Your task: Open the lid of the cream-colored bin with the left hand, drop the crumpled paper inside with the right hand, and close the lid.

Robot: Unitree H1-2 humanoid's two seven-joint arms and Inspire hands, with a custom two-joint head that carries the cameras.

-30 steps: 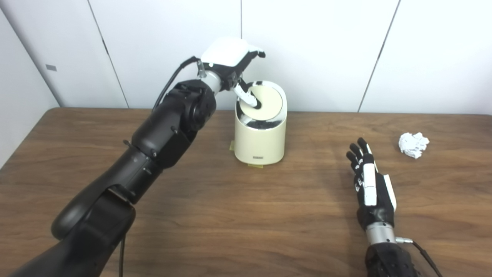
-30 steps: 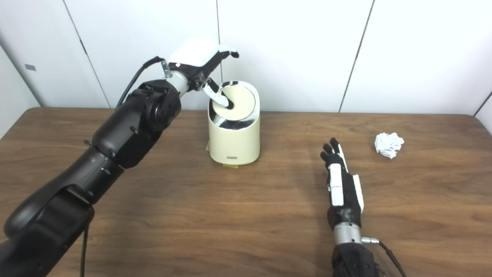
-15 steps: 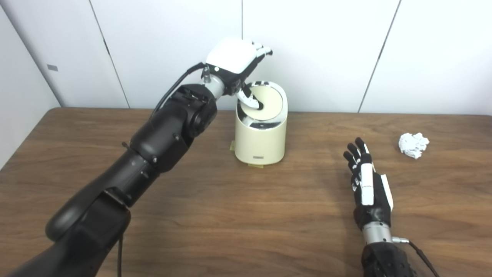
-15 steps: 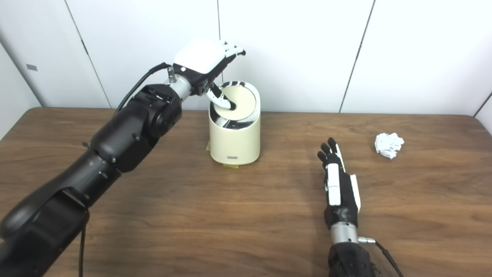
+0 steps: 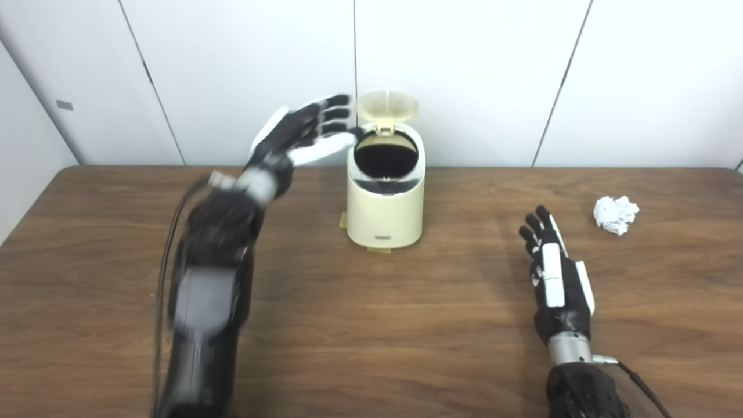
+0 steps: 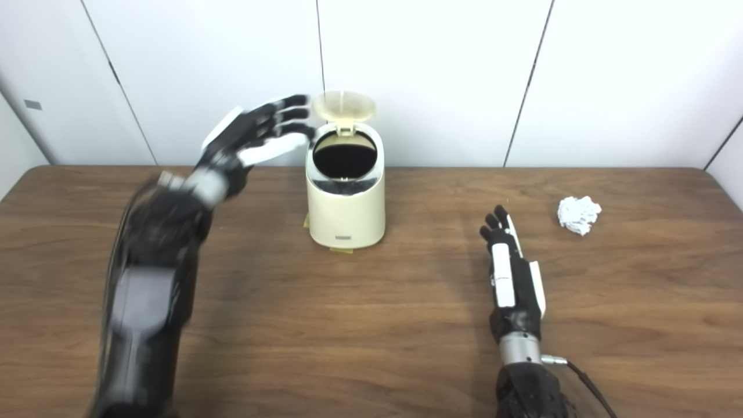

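Observation:
The cream-colored bin stands at the back middle of the table, its round lid flipped upright behind a dark opening. My left hand hovers just left of the rim, blurred, palm toward me and fingers spread, holding nothing. The crumpled white paper lies on the table at the far right. My right hand is held above the table, fingers straight and apart, well short and left of the paper.
The brown wooden table ends at a white panelled wall right behind the bin. Small tape tabs sit under the bin's base. A cable trails from my right wrist.
The lid has sprung up from shut to upright. My left hand came off the lid, swung left and turned over with fingers spread. The right hand barely moved. The view shifted slightly.

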